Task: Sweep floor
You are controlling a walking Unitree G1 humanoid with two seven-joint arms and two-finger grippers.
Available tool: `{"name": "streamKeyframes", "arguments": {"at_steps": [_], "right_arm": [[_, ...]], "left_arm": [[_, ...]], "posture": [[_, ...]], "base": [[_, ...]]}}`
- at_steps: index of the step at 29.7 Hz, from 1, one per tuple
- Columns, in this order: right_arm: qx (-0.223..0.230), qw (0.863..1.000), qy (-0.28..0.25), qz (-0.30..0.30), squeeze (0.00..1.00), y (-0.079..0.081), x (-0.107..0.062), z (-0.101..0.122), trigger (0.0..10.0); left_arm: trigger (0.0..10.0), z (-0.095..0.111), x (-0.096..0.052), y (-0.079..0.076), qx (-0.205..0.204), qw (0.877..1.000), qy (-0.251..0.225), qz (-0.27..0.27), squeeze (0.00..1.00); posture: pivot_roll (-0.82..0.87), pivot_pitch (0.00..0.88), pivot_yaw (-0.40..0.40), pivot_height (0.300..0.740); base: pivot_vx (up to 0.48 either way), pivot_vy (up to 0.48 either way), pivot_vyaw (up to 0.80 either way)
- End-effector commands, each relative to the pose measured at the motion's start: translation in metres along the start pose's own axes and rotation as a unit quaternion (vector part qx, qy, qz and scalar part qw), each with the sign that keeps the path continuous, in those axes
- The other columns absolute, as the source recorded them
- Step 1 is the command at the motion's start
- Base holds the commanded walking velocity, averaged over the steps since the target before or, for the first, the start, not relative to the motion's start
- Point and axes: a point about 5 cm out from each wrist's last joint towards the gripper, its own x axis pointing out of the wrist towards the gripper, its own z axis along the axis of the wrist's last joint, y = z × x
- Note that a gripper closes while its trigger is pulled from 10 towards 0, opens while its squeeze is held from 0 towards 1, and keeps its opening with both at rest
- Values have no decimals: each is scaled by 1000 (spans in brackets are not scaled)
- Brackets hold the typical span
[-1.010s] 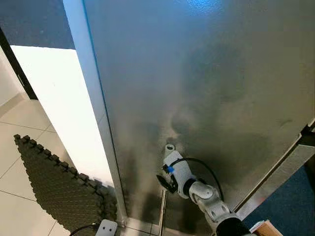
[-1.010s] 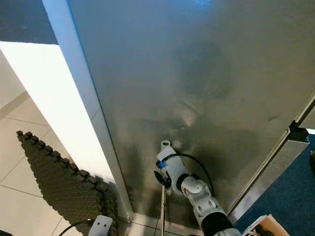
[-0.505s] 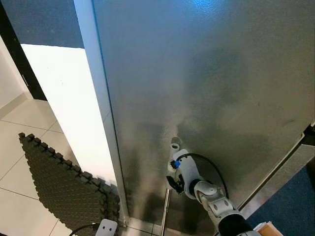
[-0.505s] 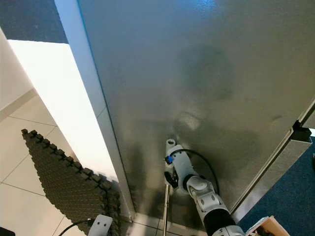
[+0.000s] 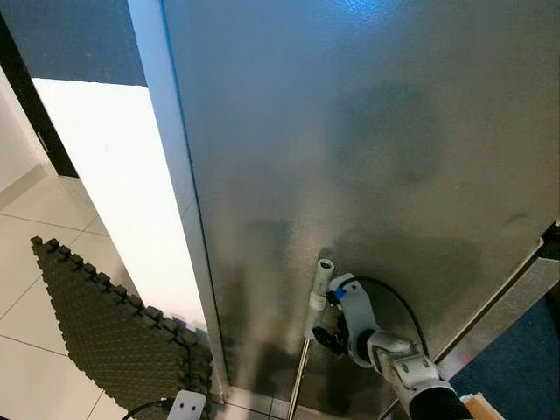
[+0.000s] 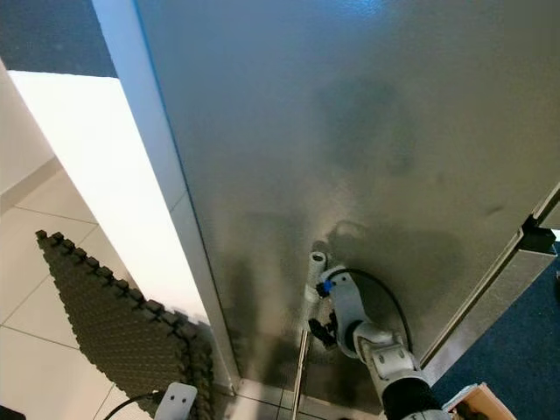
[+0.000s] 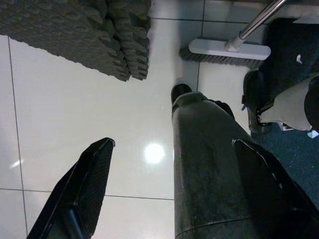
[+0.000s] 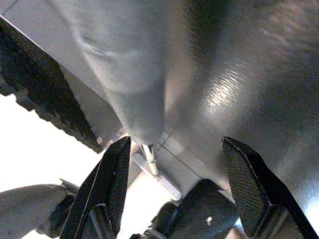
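The broom stands upright against a big grey panel. Its pale handle top [image 5: 321,284] rises above my right gripper [image 5: 327,335], and the metal shaft [image 5: 299,381] runs down to the floor. In the right wrist view the handle [image 8: 135,99] stands beyond the tips of the two open black fingers [image 8: 105,195], not held by them. The white broom head [image 7: 229,49] rests on the tiles beside dark carpet. My left gripper [image 7: 173,143] hangs open over the white tile floor [image 7: 75,109], holding nothing.
The grey metallic panel [image 5: 376,131] stands directly ahead, with a white frame edge [image 5: 171,192] on its left. A dark foam puzzle mat [image 5: 105,328] lies on the tiles at the left. Blue carpet [image 5: 525,367] is at the right. My own dark leg [image 7: 209,169] stands by the left gripper.
My right gripper has shifted to the right and a little down along the panel. The handle's top went with it and now stands higher above the fingers. The camera has moved slightly.
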Motion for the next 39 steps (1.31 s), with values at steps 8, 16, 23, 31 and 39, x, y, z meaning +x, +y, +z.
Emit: {"name": "streamKeyframes", "arguments": {"at_steps": [8,16,23,31,39], "right_arm": [[58,997,-3,44,0,-4,-9,-1,10000],[56,996,31,65,1000,-11,-18,-15,10000],[-28,967,253,1,294,-40,-50,-112,10000],[-54,939,337,-29,0,-36,-67,-161,10000],[-5,931,363,-40,0,-6,-74,-203,10000]], "left_arm": [[10000,-13,-2,-2,-5,1000,26,-3,0],[10000,-14,-2,-1,-2,1000,31,0,0],[10000,-16,-2,0,4,999,39,3,0],[10000,-16,-2,0,5,999,42,2,0],[10000,-15,-2,0,5,999,43,0,0]], "posture": [[-91,69,-3,740],[-89,70,0,740],[-89,69,2,740],[-86,69,3,740],[-82,62,3,740]], "base": [[0,0,0],[0,0,0],[0,0,0],[-199,0,0],[-329,0,0]]}}
